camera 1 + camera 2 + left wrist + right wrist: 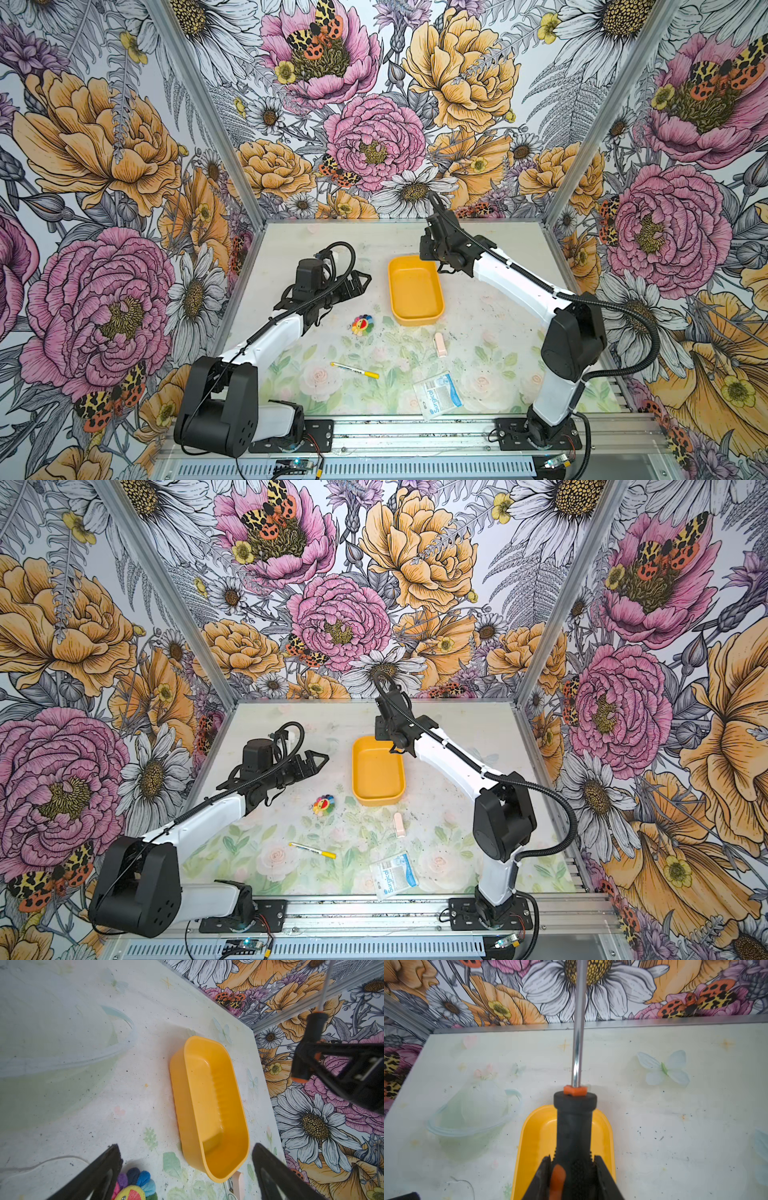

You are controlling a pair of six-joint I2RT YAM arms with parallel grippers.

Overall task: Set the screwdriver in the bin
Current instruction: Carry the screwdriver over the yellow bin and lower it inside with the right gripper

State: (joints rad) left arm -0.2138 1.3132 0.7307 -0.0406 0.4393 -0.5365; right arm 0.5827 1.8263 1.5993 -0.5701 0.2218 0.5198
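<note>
Closest to the right wrist camera, the screwdriver (575, 1126) fills the middle of the view. Its black handle is clamped between the narrow-set fingers of the right tool (572, 1158), and its shiny shaft points away toward the back wall. It hangs in the air over the far short end of the bin (527, 1126), a shallow yellow-orange tray lying flat on the tabletop (490, 332).

In both top views, bare tabletop runs along both long sides of the bin and between its far end and the back edge. A small pink block (440, 345) lies near the bin's near end, and a rainbow flower toy (361, 325) lies off its near left corner. A pen (354, 370) and a clear packet (437, 395) lie well apart from the bin, toward the front rail.

The right arm rises from the front rail and bends at a high elbow. Its forearm slants inward, with the wrist above the bin's far right corner.

The left arm is folded low. The left tool (187, 1152) points at the bin's left side, apart from it, with its fingers spread wide and holding nothing.
</note>
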